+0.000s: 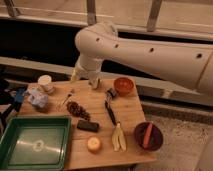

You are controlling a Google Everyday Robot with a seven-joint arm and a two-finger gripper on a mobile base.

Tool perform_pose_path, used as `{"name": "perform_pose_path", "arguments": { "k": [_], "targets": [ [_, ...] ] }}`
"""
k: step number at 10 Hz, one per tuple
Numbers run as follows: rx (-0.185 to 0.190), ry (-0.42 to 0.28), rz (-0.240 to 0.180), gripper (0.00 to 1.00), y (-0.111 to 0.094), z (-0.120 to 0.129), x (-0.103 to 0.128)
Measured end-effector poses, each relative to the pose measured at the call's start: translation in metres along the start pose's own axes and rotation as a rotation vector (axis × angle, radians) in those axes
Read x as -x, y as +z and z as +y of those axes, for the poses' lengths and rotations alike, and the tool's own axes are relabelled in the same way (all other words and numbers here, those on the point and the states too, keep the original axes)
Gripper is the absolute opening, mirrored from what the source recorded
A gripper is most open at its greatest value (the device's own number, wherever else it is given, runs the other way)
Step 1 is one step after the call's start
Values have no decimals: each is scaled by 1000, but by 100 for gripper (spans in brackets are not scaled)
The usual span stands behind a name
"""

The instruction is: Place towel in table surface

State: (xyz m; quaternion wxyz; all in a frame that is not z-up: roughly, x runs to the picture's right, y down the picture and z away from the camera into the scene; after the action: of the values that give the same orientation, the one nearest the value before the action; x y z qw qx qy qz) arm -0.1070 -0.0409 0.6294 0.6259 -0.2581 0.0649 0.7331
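The pincer [85, 79] is seen at the upper middle of the frame, hung under the white arm [150, 52] above the far edge of the worktop [95, 102]; its fingers are spread apart and nothing is held between them. The towel [37, 98] – a pale, crumpled bundle – lies at the left of the frame, at the worktop's left edge, just below the white cup [45, 82] and above the green tray [35, 142]; whether it rests wholly on the wood cannot be told.

The reach for the towel is judged to be the step in hand; the pincer is well apart from it. A high fold should be taken from above, so that the cup is not knocked. Bare wood lies to the towel's right – a fair target; the orange bowl [122, 85] should be avoided.
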Motion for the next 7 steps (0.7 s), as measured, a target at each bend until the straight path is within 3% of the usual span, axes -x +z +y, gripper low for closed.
{"name": "perform_pose_path", "arguments": {
  "k": [4,7],
  "targets": [
    [35,-110,-5,65,27,98,9],
    [77,-173,25,65,55,176,13]
  ]
}}
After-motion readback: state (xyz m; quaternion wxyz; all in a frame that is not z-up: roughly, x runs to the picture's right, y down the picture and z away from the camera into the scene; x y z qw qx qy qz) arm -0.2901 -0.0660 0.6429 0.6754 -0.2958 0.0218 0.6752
